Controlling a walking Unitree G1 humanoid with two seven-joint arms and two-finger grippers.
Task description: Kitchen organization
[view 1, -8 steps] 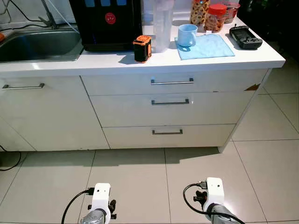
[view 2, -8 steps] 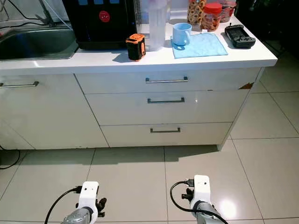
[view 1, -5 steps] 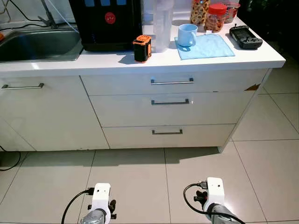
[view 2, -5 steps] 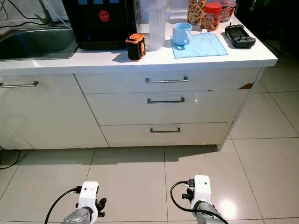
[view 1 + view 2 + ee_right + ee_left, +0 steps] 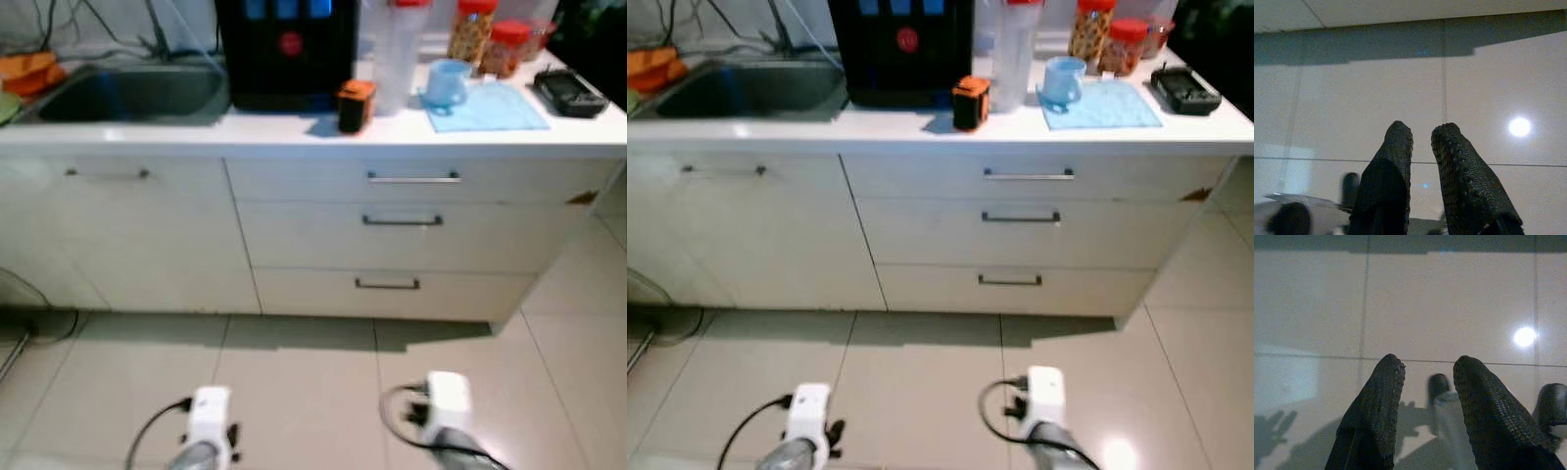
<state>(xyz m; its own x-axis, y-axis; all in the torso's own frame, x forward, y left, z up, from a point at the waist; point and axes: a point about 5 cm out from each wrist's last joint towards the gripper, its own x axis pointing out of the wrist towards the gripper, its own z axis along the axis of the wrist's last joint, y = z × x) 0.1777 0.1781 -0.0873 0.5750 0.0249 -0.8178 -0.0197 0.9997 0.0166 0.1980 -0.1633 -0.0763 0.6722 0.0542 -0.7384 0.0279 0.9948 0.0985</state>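
Ahead at twelve o'clock, beyond a stretch of pale floor tiles (image 5: 921,372), a long white kitchen counter (image 5: 1097,129) is standing over three white drawers with slim metal handles (image 5: 1021,217). On its top are sitting a small orange-and-black box-shaped gadget (image 5: 970,103), a tall clear plastic jug (image 5: 1011,54), a light blue ceramic mug (image 5: 1061,80) on a pale blue cloth (image 5: 1099,106), two red-lidded snack jars (image 5: 1112,39) and a black handheld device (image 5: 1183,90) at about one o'clock; a large black appliance (image 5: 901,49) and a steel sink (image 5: 749,88) are lying toward eleven o'clock. The head views are blurring, so which item is meant to be organised is probably not decidable yet.

Both arms are hanging low, well apart from the counter. The left gripper (image 5: 1425,382) is pointing at the floor with fingers parted and nothing between them; the right gripper (image 5: 1422,142) is holding its fingers slightly apart, also empty. Most counter items are lying up and slightly right of centre, so the right arm is looking nearer to them
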